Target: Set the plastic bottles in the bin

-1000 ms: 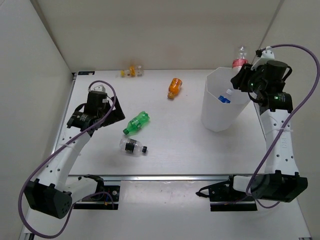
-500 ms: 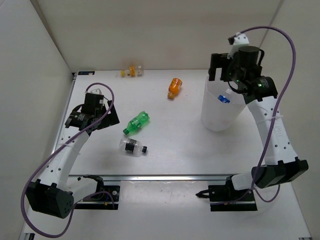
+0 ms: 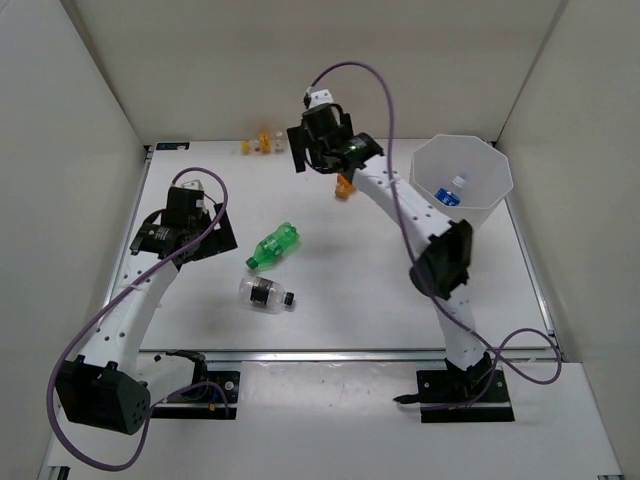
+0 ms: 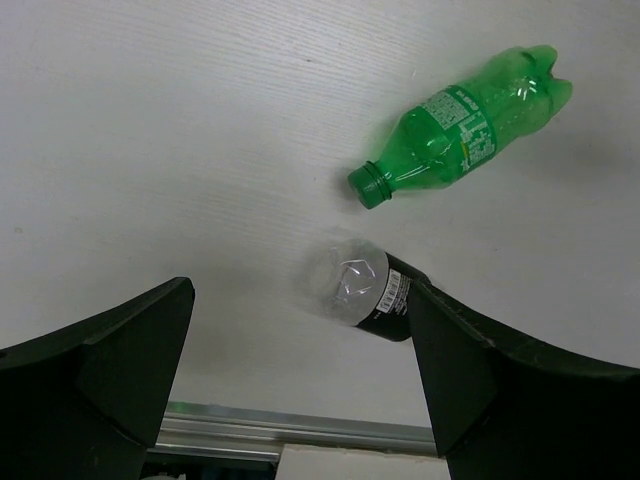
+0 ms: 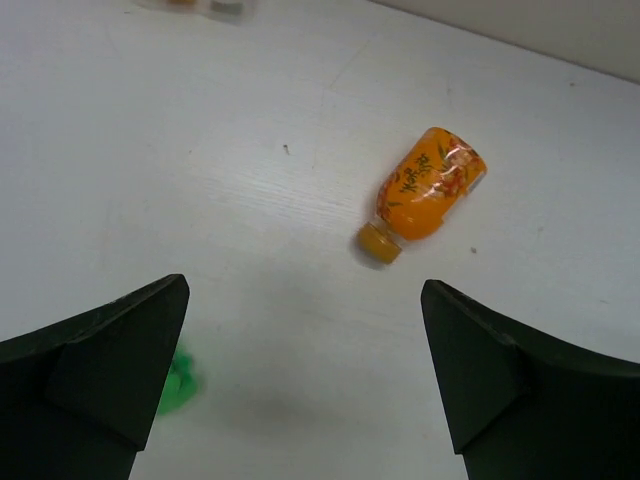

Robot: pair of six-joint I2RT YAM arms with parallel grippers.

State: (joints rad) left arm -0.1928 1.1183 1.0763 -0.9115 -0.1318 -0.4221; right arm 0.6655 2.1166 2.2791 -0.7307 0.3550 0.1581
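Pretty clearly a robotics lab test cell: plain white table boxed in by bare white panels left, right and far, aluminium rail along the near edge, purple cables looping around.

Bottle in bin, far right

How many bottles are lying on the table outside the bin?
4: green bottle mid-table, black-labelled bottle just nearer, orange bottle beneath the right arm, yellow-capped bottle at the back. The arm could hide more.
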